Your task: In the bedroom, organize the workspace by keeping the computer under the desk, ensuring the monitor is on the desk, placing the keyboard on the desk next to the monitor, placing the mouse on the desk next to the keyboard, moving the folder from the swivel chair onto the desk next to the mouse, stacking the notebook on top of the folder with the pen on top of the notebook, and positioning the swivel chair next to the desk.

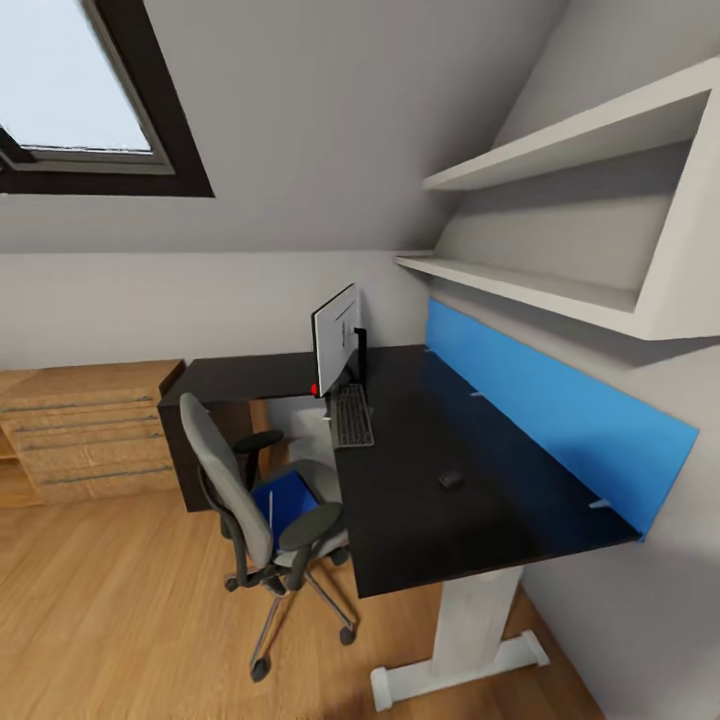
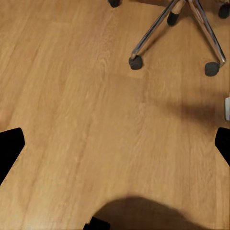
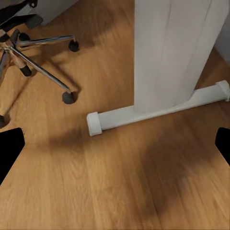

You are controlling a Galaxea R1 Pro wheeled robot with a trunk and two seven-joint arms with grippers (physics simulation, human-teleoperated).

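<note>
From my head camera, the desk [image 1: 420,500] stands in the corner of the bedroom, its glossy black top running along the blue back panel [image 1: 560,410] on the right-hand wall. The monitor [image 1: 335,335] stands upright on the desk near the inner corner, edge-on to me, with a red dot at its lower corner. The keyboard [image 1: 352,415] lies flat on the desk just in front of the monitor stand. The mouse [image 1: 450,480] lies on the desk top, well apart from the keyboard, toward the blue panel.

The swivel chair [image 1: 255,500] stands just beside the desk's near edge, its seat partly tucked under the top. The folder [image 1: 285,500], bright blue, lies on the chair seat; a thin pale stick crosses it, too small to identify. The chair's armrests and back frame flank the folder.

Light oak drawers [image 1: 85,430] stand against the far wall to the left. Two white shelves [image 1: 560,200] hang above the desk, and a skylight [image 1: 80,90] is set in the sloped ceiling.

My left gripper [image 2: 115,148] faces the plank floor [image 2: 72,96], fingers spread wide, holding nothing, with the chair's chrome base near. My right gripper [image 3: 115,148] is likewise wide and empty, facing the desk's white leg [image 3: 172,52] and its foot bar
</note>
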